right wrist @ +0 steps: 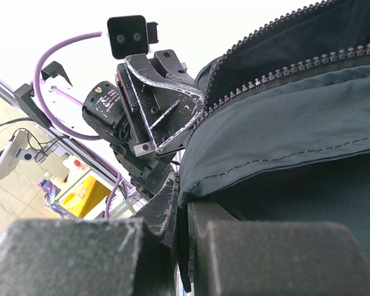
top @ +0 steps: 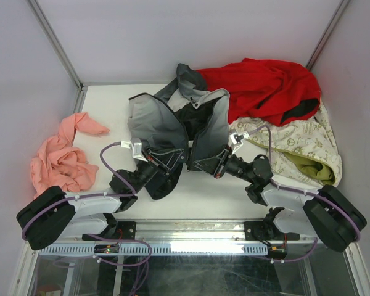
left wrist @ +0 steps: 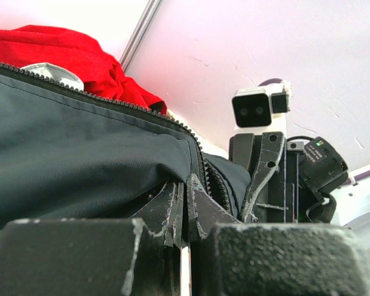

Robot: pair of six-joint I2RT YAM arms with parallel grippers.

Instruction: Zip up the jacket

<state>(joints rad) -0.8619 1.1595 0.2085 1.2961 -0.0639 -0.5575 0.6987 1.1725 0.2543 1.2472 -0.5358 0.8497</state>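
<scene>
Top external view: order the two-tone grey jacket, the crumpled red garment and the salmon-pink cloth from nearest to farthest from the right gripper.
1. Two-tone grey jacket, held by the right gripper.
2. Red garment, behind, right.
3. Salmon-pink cloth, far left.

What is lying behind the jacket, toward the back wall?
The red garment lies right behind the jacket, against the right side of its collar. Whether the red edge runs under the jacket is covered, so I cannot tell.

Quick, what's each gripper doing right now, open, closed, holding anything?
Left gripper: closed on the jacket, at one zipper edge.
Right gripper: closed on the jacket, at the other zipper edge.
</scene>
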